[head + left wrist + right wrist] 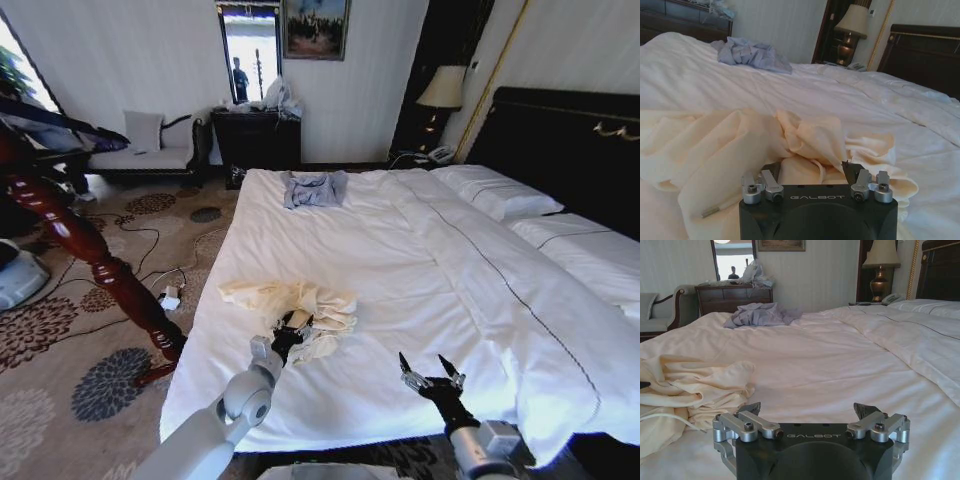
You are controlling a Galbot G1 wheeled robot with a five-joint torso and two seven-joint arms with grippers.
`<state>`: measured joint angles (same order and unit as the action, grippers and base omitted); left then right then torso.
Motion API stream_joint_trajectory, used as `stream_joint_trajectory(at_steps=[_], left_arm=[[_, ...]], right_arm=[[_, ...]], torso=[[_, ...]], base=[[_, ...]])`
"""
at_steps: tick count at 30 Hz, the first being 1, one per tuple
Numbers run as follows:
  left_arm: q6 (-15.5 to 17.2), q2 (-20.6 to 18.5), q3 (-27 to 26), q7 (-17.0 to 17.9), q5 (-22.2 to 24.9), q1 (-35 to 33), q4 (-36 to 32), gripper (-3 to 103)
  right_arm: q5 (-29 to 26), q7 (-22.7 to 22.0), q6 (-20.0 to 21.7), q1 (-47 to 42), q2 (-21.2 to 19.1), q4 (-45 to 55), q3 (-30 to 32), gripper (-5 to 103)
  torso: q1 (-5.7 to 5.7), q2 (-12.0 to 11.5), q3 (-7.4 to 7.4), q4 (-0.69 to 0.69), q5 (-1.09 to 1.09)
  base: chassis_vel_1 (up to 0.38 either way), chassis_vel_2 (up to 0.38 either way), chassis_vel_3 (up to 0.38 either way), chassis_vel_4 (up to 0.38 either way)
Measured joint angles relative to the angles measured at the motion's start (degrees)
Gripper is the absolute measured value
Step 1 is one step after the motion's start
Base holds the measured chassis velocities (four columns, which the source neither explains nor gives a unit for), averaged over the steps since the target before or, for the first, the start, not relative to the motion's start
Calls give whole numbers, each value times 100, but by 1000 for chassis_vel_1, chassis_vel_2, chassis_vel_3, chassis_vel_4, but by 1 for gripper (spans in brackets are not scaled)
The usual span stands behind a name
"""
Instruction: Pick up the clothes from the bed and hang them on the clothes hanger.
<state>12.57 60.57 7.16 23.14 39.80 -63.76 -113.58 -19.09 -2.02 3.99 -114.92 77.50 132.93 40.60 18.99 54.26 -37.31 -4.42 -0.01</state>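
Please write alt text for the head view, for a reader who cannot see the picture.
The left gripper, fingers open, reaches into a crumpled pale cream-yellow garment of thin fabric near the foot of a wide white-sheeted bed. The right gripper hovers open over bare sheet beside it. A small blue-grey garment lies at the bed's far side, and a reddish-brown turned wooden post slants across the patterned carpet.

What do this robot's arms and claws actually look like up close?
The left arm is a smooth light-grey tube with a rounded joint; the right arm's wrist is grey too. Each ends in a black claw: left claw, right claw. In the wrist views, each claw has a black block marked "GALBOT", silver metal links with bolts, and dark pointed fingertips.
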Motion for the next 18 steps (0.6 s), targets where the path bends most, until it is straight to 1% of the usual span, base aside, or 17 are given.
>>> stream_joint_trajectory(at_steps=[3, 5, 8, 11, 12, 14, 15, 16, 17, 18], left_arm=[[21, 46, 83, 26, 47, 58, 99, 72], [26, 65, 129, 30, 48, 89, 138, 63], [39, 100, 154, 55, 70, 125, 168, 60], [60, 119, 167, 94, 96, 161, 187, 43], [60, 119, 167, 94, 96, 161, 187, 43], [67, 107, 166, 102, 107, 157, 189, 33], [69, 97, 165, 103, 108, 147, 189, 33], [73, 84, 160, 103, 109, 130, 188, 27], [73, 84, 160, 103, 109, 130, 188, 27], [76, 75, 150, 103, 109, 111, 186, 22]], right_arm=[[-67, -12, 0, -7, -13, 37, 43, 100], [-107, -26, 0, -8, -16, 48, 75, 100], [-141, -38, 0, -8, -16, 59, 96, 100], [-162, -48, 2, -5, -7, 83, 99, 100], [-162, -48, 2, -5, -7, 83, 99, 100], [-164, -49, 4, 3, 0, 91, 93, 100], [-166, -50, 5, 7, 2, 92, 90, 100], [-168, -50, 6, 12, 4, 92, 87, 100], [-168, -50, 6, 12, 4, 92, 87, 100], [-170, -50, 7, 19, 7, 92, 82, 100]], torso=[[0, 0, 0, 0, 1], [0, 0, 0, 0, 1], [0, 0, 0, 0, 1], [0, 0, 0, 0, 0], [0, 0, 0, 0, 0], [0, 0, 0, 0, 1], [0, 0, 0, 0, 1], [0, 0, 0, 0, 1], [0, 0, 0, 0, 1], [0, 0, 0, 0, 1]], base=[[0, 0, 0, 0], [0, 0, 0, 0], [0, 0, 0, 0], [0, 0, 0, 0], [0, 0, 0, 0], [0, 0, 0, 0], [0, 0, 0, 0], [0, 0, 0, 0], [0, 0, 0, 0], [0, 0, 0, 0]])
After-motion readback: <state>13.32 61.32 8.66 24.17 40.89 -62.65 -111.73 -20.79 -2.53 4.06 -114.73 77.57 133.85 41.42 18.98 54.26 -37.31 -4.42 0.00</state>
